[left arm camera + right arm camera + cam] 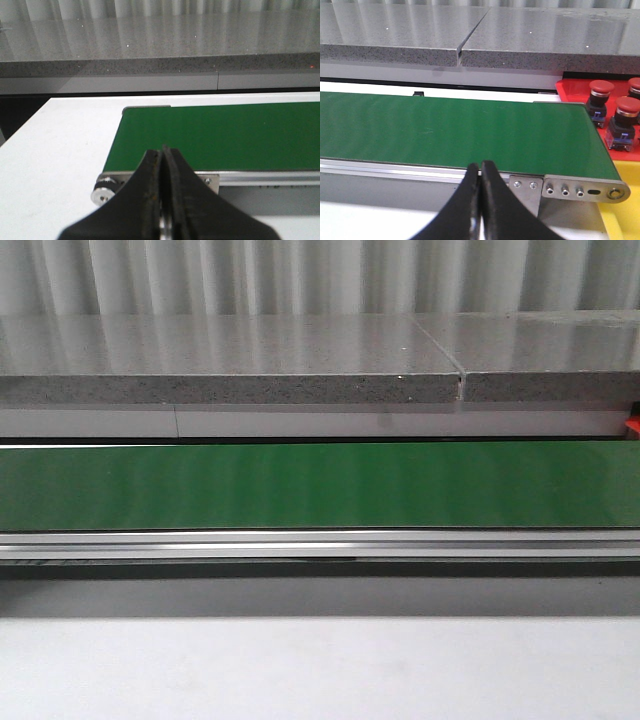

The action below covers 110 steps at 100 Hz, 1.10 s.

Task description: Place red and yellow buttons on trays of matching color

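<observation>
In the right wrist view, three red buttons (625, 122) with dark bodies stand on a red tray (575, 90) just past the right end of the green conveyor belt (455, 132). A yellow tray (625, 212) shows as a corner near the belt's end. My right gripper (480, 166) is shut and empty, hovering at the belt's near rail. My left gripper (163, 152) is shut and empty at the near rail by the belt's left end (150, 130). No yellow button is in view. The front view shows only the bare belt (320, 485) and a sliver of the red tray (633, 427).
A grey stone counter (230, 360) runs behind the belt, with a seam (460, 375) right of centre. An aluminium rail (320, 543) edges the belt's near side, with a roller (104, 190) at its left end. The white tabletop (320, 670) lies in front.
</observation>
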Each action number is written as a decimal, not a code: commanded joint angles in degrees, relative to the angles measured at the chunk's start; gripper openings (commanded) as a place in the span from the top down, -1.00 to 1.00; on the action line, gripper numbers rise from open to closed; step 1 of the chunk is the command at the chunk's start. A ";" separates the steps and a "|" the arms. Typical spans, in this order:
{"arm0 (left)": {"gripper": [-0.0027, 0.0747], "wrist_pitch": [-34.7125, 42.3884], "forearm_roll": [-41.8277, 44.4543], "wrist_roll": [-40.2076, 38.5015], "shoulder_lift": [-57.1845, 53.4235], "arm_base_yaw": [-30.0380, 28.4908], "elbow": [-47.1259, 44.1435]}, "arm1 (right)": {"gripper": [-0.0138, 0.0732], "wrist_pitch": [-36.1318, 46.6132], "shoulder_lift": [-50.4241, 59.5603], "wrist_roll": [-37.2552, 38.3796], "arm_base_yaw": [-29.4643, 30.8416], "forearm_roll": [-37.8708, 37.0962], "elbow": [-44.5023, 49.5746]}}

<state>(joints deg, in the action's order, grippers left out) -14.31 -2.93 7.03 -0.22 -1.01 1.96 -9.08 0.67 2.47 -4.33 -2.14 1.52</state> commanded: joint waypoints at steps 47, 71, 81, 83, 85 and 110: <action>0.99 12.52 2.93 -4.60 -2.35 3.34 -4.55 | 0.89 4.72 0.51 -0.20 -0.07 -0.80 -0.82; 0.99 13.51 2.93 -4.69 -2.35 4.49 -4.55 | 0.89 4.72 0.51 -0.20 -0.07 -0.80 -0.82; 0.99 14.31 2.93 -4.69 -2.35 4.49 -4.55 | 0.89 4.72 0.51 -0.20 -0.07 -0.80 -0.82; 0.99 14.78 2.93 -4.69 -2.35 4.49 -4.55 | 0.89 4.72 0.51 -0.20 -0.07 -0.80 -0.82; 0.99 15.00 2.93 -4.69 -2.35 4.49 -4.55 | 0.89 4.72 0.51 -0.20 -0.07 -0.80 -0.82; 0.99 15.29 2.93 -4.69 -2.35 4.49 -4.55 | 0.89 4.72 0.51 -0.20 -0.07 -0.80 -0.82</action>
<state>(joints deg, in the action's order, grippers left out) -4.07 0.00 2.78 -0.22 2.97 0.36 -9.08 0.67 2.56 -4.33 -2.14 1.52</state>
